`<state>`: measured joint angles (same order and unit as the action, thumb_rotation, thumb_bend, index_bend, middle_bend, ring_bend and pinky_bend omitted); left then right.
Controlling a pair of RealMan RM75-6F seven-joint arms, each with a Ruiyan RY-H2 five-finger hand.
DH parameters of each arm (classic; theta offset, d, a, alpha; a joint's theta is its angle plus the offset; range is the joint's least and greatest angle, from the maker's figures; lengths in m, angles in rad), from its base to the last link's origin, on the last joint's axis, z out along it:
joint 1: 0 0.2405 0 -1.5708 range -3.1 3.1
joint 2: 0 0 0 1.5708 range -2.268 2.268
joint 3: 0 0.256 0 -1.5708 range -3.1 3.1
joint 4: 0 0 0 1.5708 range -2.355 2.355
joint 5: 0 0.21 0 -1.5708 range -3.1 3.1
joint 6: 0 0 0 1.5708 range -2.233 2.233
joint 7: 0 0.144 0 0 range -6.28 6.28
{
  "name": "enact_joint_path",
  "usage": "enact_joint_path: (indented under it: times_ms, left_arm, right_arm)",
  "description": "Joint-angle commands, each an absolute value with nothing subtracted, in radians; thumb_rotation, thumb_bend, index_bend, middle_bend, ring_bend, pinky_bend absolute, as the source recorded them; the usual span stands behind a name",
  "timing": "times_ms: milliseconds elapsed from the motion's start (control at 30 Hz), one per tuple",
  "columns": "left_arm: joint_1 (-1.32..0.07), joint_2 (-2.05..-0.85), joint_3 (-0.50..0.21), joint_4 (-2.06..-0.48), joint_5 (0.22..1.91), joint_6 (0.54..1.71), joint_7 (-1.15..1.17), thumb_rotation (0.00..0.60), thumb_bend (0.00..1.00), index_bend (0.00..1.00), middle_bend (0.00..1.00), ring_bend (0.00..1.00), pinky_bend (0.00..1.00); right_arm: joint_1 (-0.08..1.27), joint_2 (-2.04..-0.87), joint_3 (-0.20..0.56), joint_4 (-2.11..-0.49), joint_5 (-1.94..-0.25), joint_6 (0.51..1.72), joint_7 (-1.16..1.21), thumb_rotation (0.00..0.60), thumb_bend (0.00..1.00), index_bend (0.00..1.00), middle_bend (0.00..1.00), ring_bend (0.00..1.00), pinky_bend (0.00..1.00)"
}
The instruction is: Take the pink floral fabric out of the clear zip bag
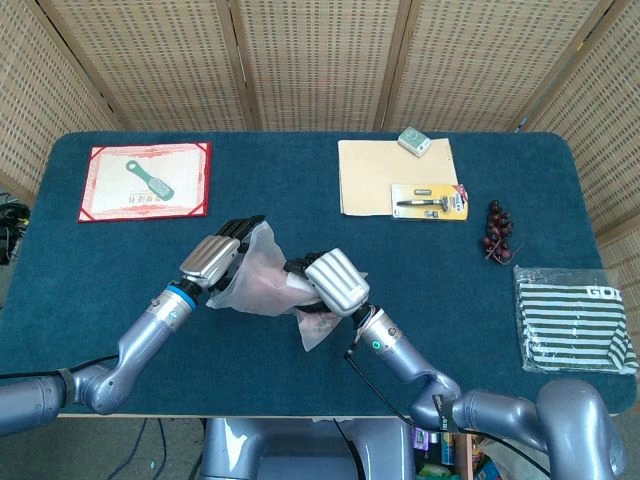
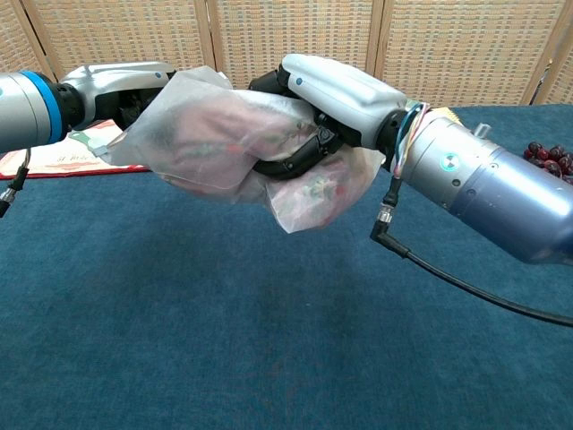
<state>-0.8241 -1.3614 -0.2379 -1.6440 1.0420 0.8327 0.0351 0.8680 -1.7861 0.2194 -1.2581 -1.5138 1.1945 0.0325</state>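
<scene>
- Fabric [image 2: 228, 134]: we are seeing it as a pink, flower-printed bundle inside the bag [image 2: 192, 148], and both are being held up in the air above the table [image 1: 120, 270], near its front middle.
- Left hand [image 1: 212, 260]: we are gripping the far end of the bag with it, fingers curled onto the film; how firmly they are pinching we cannot tell.
- Right hand [image 2: 336, 90]: we are wrapping its fingers [image 2: 291, 161] around the middle of the bundle, closed over film and cloth together; a loose fold of bag with more print is hanging below it.
- Step in hand, as we are judging it: we are closing the left hand on the bag while the right holds the cloth through the film, and none is yet showing clear of the film. Which end is the mouth is not plain.
- Doing it well: we should be holding film alone with the left hand and cloth alone with the right, then pulling the two apart along the bag's length. Gripping both layers at once will only be stretching the bag. A slow, steady draw is guarding against tearing or slipping.
- Elsewhere, well apart: a certificate [image 1: 146, 181], a folder [image 1: 372, 172], grapes [image 1: 496, 231], a striped cloth [image 1: 572, 320].
</scene>
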Motion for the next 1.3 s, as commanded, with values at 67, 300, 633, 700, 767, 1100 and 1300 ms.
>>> enact_joint_path:
  times_ms: [67,300,633,700,767,1100,1300]
  left_arm:
    - [-0.828,-1.368,-0.233,-1.648,1.04,0.831,0.04,0.6,0.77,0.68,0.0,0.0,0.0]
    - [-0.838,-1.382,-0.228,-1.636,1.007,0.812,0.037,0.6,0.77,0.69,0.0,0.0,0.0]
    - [-0.855,-1.418,-0.224,-1.577,0.981,0.78,0.028,0.6,0.77,0.69,0.0,0.0,0.0]
    - [-0.858,-1.418,-0.227,-1.579,0.978,0.781,0.029,0.6,0.77,0.69,0.0,0.0,0.0]
    - [-0.861,-1.414,-0.229,-1.584,0.977,0.784,0.038,0.6,0.77,0.69,0.0,0.0,0.0]
    - [-0.881,-1.406,-0.233,-1.607,0.909,0.784,0.075,0.6,0.77,0.69,0.0,0.0,0.0]
    - [-0.89,-1.411,-0.231,-1.62,0.876,0.788,0.092,0.6,0.77,0.69,0.0,0.0,0.0]
  right_arm:
    - [0.854,-1.748,0.2,-1.288,-1.519,1.18,0.032,0.6,0.69,0.45,0.49,0.54,0.64]
    - [0.809,-1.559,0.14,-1.483,-1.44,1.048,-0.026,0.6,0.61,0.09,0.01,0.0,0.02]
    - [0.757,-1.451,0.033,-1.419,-1.617,1.134,-0.119,0.6,0.55,0.06,0.16,0.11,0.09]
    - [0.753,-1.444,0.007,-1.374,-1.674,1.161,-0.131,0.6,0.54,0.06,0.3,0.26,0.22]
    - [0.748,-1.443,-0.025,-1.313,-1.754,1.211,-0.14,0.6,0.54,0.06,0.44,0.41,0.41]
    - [0.758,-1.563,-0.194,-0.901,-2.131,1.474,-0.076,0.6,0.5,0.21,0.73,0.71,0.93]
    - [0.797,-1.633,-0.214,-0.831,-2.202,1.49,-0.116,0.6,0.47,0.22,0.75,0.73,0.97]
